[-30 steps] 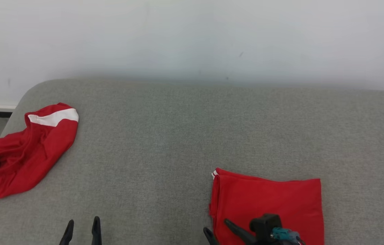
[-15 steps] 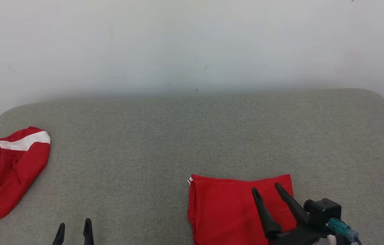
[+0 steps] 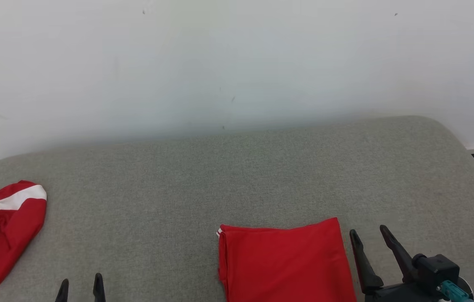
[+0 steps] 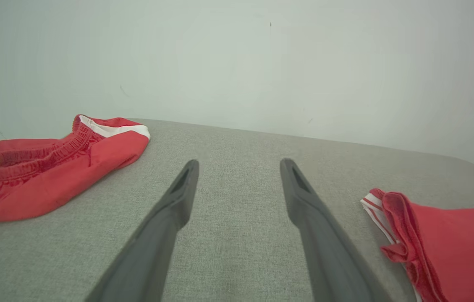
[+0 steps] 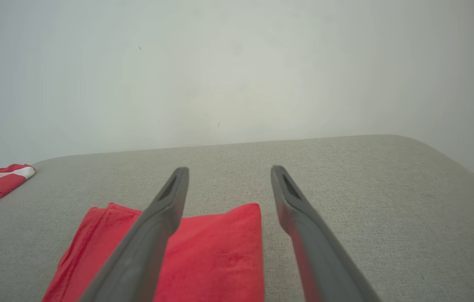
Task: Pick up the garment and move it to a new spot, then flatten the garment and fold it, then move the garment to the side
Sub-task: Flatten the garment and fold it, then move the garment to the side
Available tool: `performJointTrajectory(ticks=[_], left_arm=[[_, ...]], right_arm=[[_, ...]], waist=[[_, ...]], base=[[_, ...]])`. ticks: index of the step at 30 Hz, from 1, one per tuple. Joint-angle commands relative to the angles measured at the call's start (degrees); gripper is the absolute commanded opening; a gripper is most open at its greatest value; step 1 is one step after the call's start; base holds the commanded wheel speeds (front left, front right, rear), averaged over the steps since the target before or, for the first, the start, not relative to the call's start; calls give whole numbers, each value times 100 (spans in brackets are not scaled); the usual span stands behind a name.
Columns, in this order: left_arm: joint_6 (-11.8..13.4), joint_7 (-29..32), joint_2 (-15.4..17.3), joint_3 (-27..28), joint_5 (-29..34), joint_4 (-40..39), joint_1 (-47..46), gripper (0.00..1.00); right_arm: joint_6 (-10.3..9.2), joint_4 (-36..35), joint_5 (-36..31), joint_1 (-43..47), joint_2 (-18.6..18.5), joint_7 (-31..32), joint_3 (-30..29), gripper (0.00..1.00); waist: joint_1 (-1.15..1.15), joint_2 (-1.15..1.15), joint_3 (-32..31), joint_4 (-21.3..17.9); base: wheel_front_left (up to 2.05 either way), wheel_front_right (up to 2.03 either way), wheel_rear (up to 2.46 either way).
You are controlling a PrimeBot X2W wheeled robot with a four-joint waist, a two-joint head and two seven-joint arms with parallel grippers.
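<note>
Head view, read as a clock face. A white wall (image 3: 237, 63) is seen across the upper half, from 9 through 12 to 3 o'clock. Below it, a grey fabric-covered cushion (image 3: 220, 180) is shown with rounded far corners. The folded red garment (image 3: 283, 264) is laid flat on the cushion's near edge at about 5 o'clock, as a neat rectangle with a white-striped edge at its 9 o'clock corner. A pair of crumpled red shorts (image 3: 1, 235), white-banded and with an elastic waistband, is left unfolded at 8 o'clock, well apart from the folded piece.

The right gripper (image 3: 367, 230) is held just beside the folded garment's 3 o'clock edge, its fingers spread wide and nothing between them. The left gripper (image 3: 81, 280) is parked at 7 o'clock, likewise spread and empty, over bare cushion.

Folding is judged complete and the garment released, so the final step, moving it aside, appears finished or nearly so. If a further shift is wanted, a low pinch on the stacked layers would be called for, so that the fold is not disturbed.
</note>
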Motion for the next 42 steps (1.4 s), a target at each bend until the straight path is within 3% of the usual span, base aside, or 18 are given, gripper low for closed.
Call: performJointTrajectory(ticks=[1,13,42], left_arm=[[-10,-16,-20,55,70,38,101,100],[-10,-16,-64,142,310,151,178,100],[-11,-16,-56,201,293,475,-10,100]], right_arm=[[-14,86,68,-44,-127,-156,34,100],[-14,713,443,-142,-653,-757,198,100],[-14,1251,176,-334,-420,-864,-83,100]], waist=[[0,0,-56,-65],[0,0,-101,-97],[0,0,66,-30]], base=[[0,0,0],[0,0,0],[0,0,0]])
